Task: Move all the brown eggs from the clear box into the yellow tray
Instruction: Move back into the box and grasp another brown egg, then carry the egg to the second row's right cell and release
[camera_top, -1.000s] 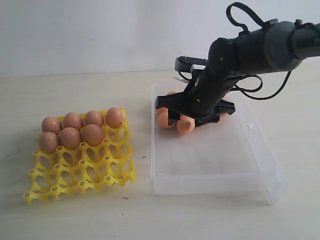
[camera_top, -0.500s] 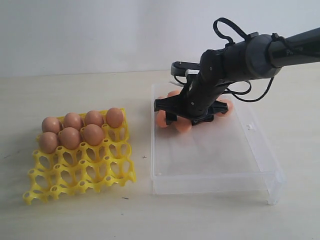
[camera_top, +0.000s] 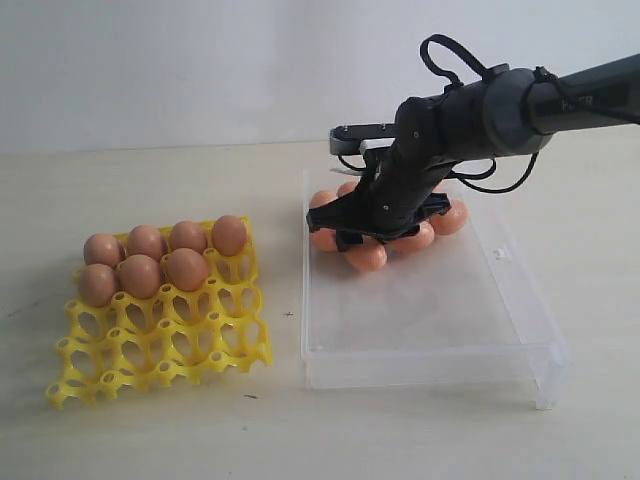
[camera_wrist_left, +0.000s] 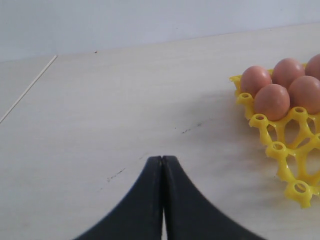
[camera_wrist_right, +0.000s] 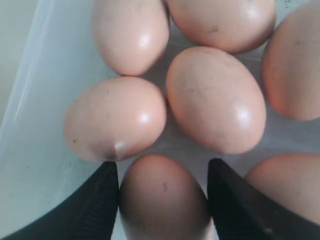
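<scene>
The clear box (camera_top: 430, 310) sits right of the yellow tray (camera_top: 160, 340). Several brown eggs (camera_top: 165, 262) fill the tray's far cells and show again in the left wrist view (camera_wrist_left: 272, 101). More brown eggs (camera_top: 450, 217) cluster at the box's far end. My right gripper (camera_top: 362, 238) is down among them. In the right wrist view my right gripper (camera_wrist_right: 162, 167) has its black fingers (camera_wrist_right: 102, 200) against both sides of one brown egg (camera_wrist_right: 162, 205), which still lies in the box. My left gripper (camera_wrist_left: 162, 159) is shut and empty over the table beside the tray.
Loose eggs (camera_wrist_right: 215, 97) lie packed tight around the gripped one, some touching it. The box's side wall (camera_wrist_right: 30, 100) runs close by one finger. The tray's near cells (camera_top: 190, 350) stand empty. Bare table (camera_top: 285, 420) lies between tray and box.
My right arm has sunk lower and shifted slightly left among the eggs in the box. Its fingers have drawn in around one egg. The tray and its eggs have not moved.
</scene>
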